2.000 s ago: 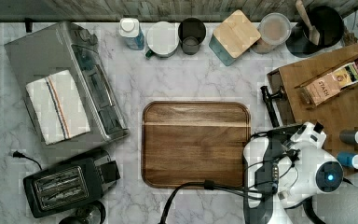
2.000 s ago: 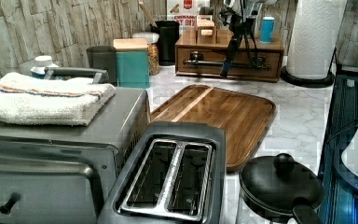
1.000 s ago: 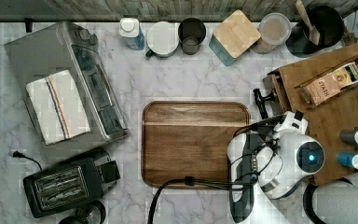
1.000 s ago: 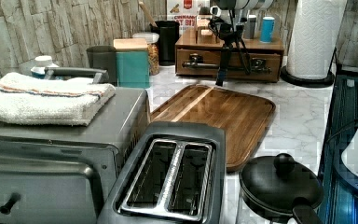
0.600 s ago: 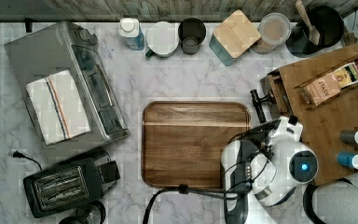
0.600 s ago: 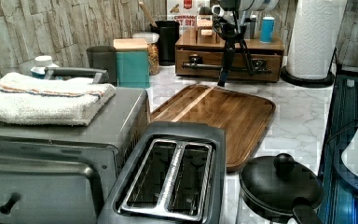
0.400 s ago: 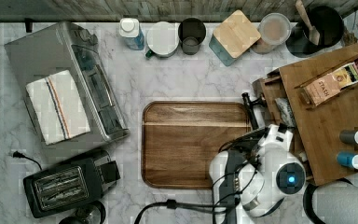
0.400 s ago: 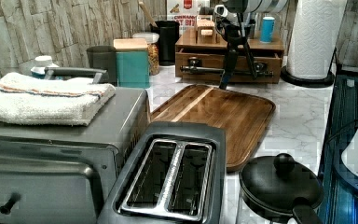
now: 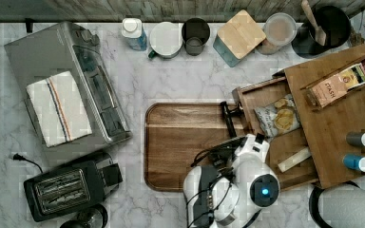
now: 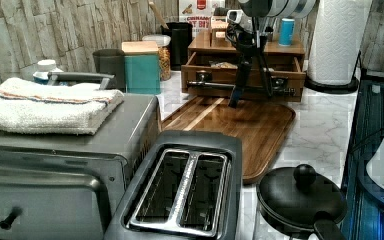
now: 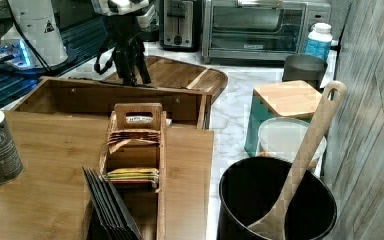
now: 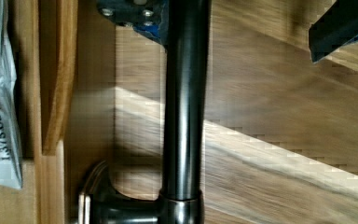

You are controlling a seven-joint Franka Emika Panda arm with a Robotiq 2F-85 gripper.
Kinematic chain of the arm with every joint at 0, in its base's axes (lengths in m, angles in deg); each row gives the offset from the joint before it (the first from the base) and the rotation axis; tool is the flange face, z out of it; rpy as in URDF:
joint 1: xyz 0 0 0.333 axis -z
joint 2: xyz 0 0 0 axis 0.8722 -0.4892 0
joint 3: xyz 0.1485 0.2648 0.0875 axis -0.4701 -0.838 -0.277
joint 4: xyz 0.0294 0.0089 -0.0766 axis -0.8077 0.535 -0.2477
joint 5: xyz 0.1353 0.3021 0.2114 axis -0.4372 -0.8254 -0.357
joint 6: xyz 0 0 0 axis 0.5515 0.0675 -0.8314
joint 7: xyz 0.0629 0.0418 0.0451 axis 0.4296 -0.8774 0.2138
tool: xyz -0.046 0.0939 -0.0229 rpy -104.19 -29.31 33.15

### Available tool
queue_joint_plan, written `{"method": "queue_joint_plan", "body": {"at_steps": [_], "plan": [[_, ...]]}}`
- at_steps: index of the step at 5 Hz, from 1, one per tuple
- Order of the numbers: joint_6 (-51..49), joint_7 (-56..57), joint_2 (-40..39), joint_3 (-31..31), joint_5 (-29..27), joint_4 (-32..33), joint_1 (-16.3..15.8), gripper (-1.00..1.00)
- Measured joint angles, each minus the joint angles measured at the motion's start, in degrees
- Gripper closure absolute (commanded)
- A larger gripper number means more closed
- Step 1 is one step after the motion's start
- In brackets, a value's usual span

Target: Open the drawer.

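One marble counter [image 9: 180, 80]; drawer [image 9: 266, 142] pulled out over tray board [image 9: 185, 142].

White marble countertop [image 9: 185, 80] runs under the tray board; a grey stone-tile wall [image 10: 45, 30] stands behind it, evenly lit

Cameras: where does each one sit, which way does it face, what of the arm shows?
Top view: overhead, facing down; arm over open drawer.
Left view: low behind toaster, facing drawer; gripper at handle.
Right view: on the box, facing back toward toaster oven; gripper.
Wrist view: close on handle; both fingers.
All share the drawer.
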Motion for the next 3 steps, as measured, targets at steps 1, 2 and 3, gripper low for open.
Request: {"method": "queue_joint_plan", "body": {"at_steps": [1,2,3], "plan": [[2.8,-8.1,1.5,-2.2,-0.7,2.9,-1.9,-1.00],[3.9,-13.1,1.6,-2.1,-0.8,3.6,-5.0,-1.00],[4.7,-13.3,1.5,-2.3,-1.6,3.6,-4.5,-1.00]]}}
